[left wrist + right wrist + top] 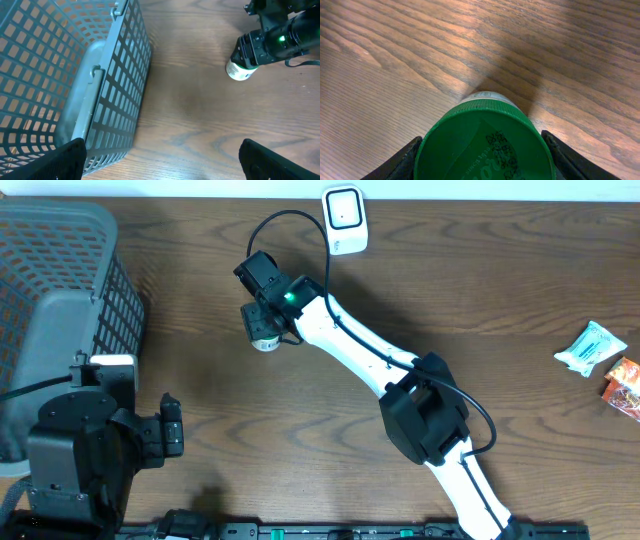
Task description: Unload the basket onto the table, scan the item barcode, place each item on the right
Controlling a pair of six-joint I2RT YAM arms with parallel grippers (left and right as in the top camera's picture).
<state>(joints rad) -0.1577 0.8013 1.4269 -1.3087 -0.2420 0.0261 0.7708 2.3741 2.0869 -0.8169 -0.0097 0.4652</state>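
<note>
The right gripper is closed on a small bottle. In the right wrist view its two dark fingers sit flush against either side of the bottle's green cap, which fills the lower middle of the frame and carries dark print too blurred to read. The left wrist view shows the bottle's white body below the gripper at the upper right, resting on the wooden table.

Seen from overhead, this grip lies left of centre in the upper half of the frame. Near it, at the top edge, a white scanner lies on the table, with a black cable curving just beside it.

The left gripper is wide open with nothing between its fingers, at the lower left of the overhead frame and well apart from the bottle. Beside it, a grey mesh basket fills the upper left.

At the far right edge lie a pale green packet and an orange-red packet, close together.
</note>
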